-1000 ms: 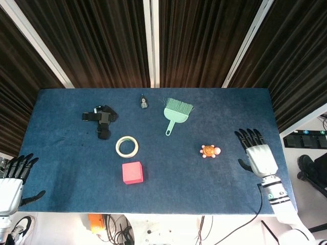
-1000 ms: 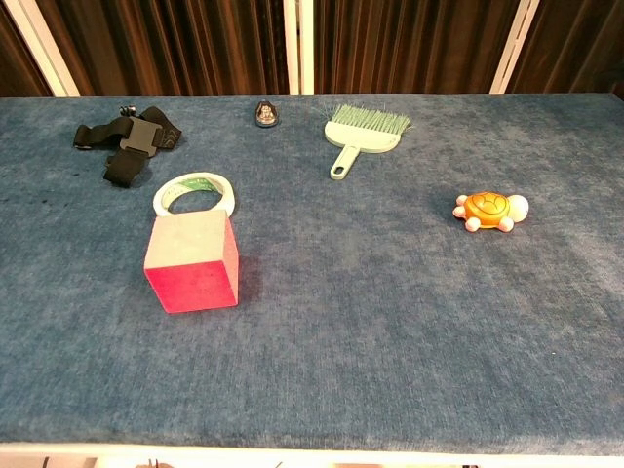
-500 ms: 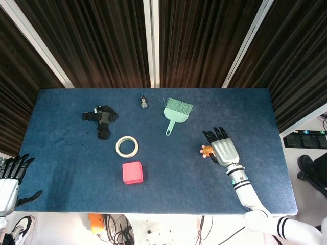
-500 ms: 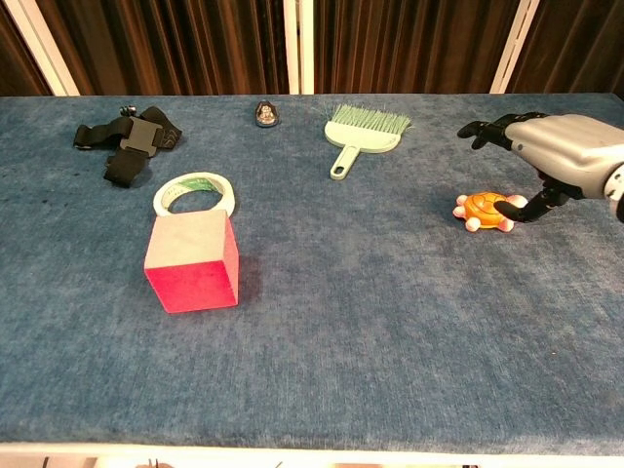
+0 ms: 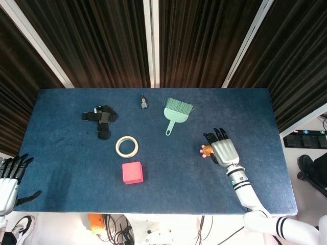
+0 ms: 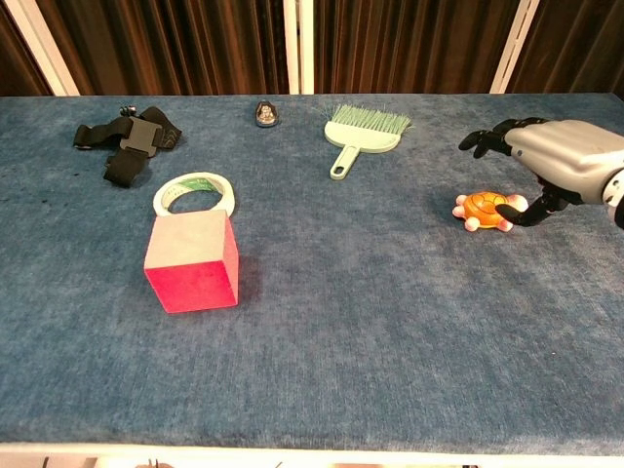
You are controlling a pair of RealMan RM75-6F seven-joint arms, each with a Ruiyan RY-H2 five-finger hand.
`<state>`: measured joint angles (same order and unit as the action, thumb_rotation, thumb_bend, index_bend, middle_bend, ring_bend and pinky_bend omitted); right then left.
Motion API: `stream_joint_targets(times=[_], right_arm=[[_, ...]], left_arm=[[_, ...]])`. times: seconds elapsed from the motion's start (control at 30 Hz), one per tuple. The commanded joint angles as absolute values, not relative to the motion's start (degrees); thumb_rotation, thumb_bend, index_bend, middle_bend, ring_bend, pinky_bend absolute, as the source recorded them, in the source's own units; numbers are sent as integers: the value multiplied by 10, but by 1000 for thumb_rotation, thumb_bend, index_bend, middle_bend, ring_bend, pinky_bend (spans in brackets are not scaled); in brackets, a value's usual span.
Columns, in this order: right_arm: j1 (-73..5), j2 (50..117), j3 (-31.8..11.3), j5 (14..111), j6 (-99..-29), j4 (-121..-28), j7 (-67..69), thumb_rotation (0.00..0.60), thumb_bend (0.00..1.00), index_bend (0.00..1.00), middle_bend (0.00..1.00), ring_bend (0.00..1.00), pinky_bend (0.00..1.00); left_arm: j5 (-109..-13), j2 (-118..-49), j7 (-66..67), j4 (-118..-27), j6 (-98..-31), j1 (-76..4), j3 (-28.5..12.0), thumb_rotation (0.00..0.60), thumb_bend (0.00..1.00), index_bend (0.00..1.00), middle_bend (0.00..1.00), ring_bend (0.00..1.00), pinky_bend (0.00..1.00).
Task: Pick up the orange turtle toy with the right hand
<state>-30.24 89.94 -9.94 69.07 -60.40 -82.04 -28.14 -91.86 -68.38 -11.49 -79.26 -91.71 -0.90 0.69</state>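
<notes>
Two robot hands show at the blue felt-covered desk [image 5: 255, 112]. Right hand [image 5: 223, 149], silver-backed with black fingers, hovers over the desk near its right edge, fingers spread and extended; its thumb tip reaches down to the small orange plastic turtle toy [image 6: 485, 209], at or just beside the toy's right end. Contact cannot be confirmed. The turtle toy rests on the desk surface, right of centre, partly covered by the hand in the head view. Left hand [image 5: 10, 179] hangs off the front left corner of the desk, fingers spread, holding nothing.

Other items on the desk:
- Pale green hand brush [image 5: 176, 113], toward the far edge, centre.
- Small dark metal object [image 5: 144, 103], just left of the brush.
- Black strap bundle [image 5: 100, 119], far left area.
- Cream tape roll [image 5: 126, 146], lying flat.
- Red foam cube [image 5: 132, 172], just in front of the tape roll.
</notes>
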Motion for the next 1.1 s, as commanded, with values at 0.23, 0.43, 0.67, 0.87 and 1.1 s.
stream_joint_targets(times=[0.23,0.43,0.67,0.87,1.1], right_arm=[[-308,894,-85,673,-594,-828,-304,600,327,147,170,0,0],[-318,910,-84,655,-587,-813,-317,600,334,225,219,0,0],[-318,930,-78,680,-610,-783,-301,600,334,381,385,5,0],[-319,946,-76,690,-621,-761,-301,600,335,494,458,52,0],[-320,982,-73,730,-651,-706,-265,600,386,847,737,320,0]], left_arm=[[-918,-688,-121,-785,-912,-11,8,600,0,110,27,0,19],[-915,-688,-125,-781,-913,-8,8,600,0,110,27,0,19],[-914,-691,-130,-774,-912,-8,8,600,0,110,27,0,19],[-914,-693,-132,-771,-910,-8,9,600,0,110,26,0,19],[-911,-694,-135,-767,-907,-8,10,600,0,111,27,0,19]])
